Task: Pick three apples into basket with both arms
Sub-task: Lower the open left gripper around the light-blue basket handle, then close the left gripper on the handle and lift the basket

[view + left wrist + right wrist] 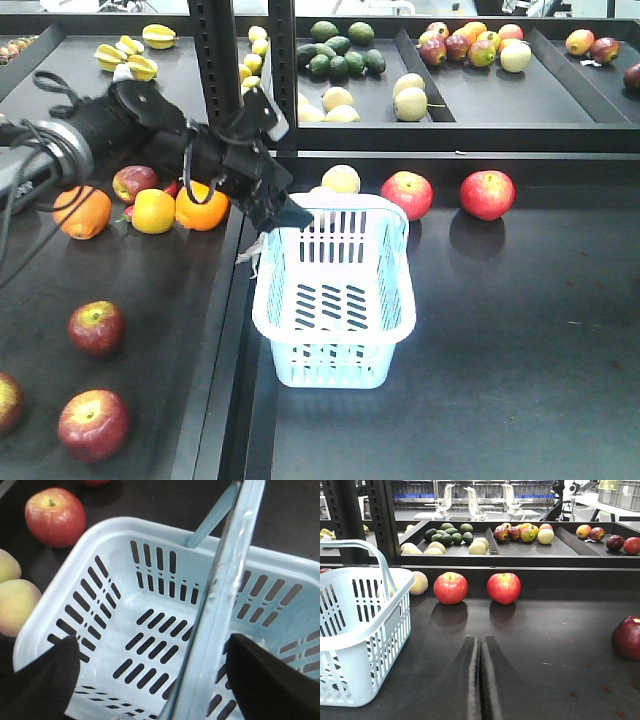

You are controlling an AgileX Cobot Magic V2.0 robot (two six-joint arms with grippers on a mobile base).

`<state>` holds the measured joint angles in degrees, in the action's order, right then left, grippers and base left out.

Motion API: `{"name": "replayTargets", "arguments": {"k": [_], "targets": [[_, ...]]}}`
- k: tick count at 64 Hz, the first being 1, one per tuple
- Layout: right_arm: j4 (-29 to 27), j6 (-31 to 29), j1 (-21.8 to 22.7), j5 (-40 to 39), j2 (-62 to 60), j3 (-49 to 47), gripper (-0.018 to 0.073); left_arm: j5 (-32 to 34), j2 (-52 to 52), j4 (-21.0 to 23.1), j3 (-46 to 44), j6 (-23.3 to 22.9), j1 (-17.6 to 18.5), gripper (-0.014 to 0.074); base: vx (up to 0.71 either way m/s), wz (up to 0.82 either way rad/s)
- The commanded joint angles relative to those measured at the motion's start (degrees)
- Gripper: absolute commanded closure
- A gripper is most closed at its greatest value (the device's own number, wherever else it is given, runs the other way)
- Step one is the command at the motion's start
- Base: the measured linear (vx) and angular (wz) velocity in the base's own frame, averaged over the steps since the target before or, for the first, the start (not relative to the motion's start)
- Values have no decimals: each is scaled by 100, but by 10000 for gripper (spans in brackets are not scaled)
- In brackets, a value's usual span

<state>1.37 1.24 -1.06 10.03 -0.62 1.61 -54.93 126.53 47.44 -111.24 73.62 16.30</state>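
Loading not begun: the light blue slotted plastic basket [330, 365] stands empty beneath the left gripper [152, 647], fingers spread astride its hoop handle [220, 595]; right gripper [480, 639] pressed together, holding nothing; next move likely calls for closing the left gripper on the handle and lifting the basket.

Blue basket [335, 362] (upright), two red apples [407, 194] behind

- Two oranges [202, 205] flank a yellow apple [153, 211] on the left table.
- Dark green avocados [340, 52] are heaped in a rear tray.
- Pale yellow apples [410, 100] lie near them.
- White office chairs [475, 500] stand far behind.
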Motion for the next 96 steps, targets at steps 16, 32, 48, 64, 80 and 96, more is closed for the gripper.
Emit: {"name": "replayTargets", "arguments": {"k": [16,32,48,64,80,96], "targets": [[62,-51,45,-407,-58,83,563,135,-259,260,-194,2,38,134,0,0],[62,-51,45,-407,-58,83,563,-55,-213,260,-194,-50,38,416,0,0],[62,-51,45,-415,-58,83,563,-750,-246,481,-194,-207,38,606,0,0],[62,-51,45,-415,-58,83,563,-1558,-659,1408,-194,-819,38,605,0,0],[62,-51,45,-415,-58,83,563,-1685,-1515,1335,-194,-2678,45,605,0,0],[62,-51,45,-415,-58,83,563,-1685,-2417,-528,-189,-5260,410,605,0,0]]}}
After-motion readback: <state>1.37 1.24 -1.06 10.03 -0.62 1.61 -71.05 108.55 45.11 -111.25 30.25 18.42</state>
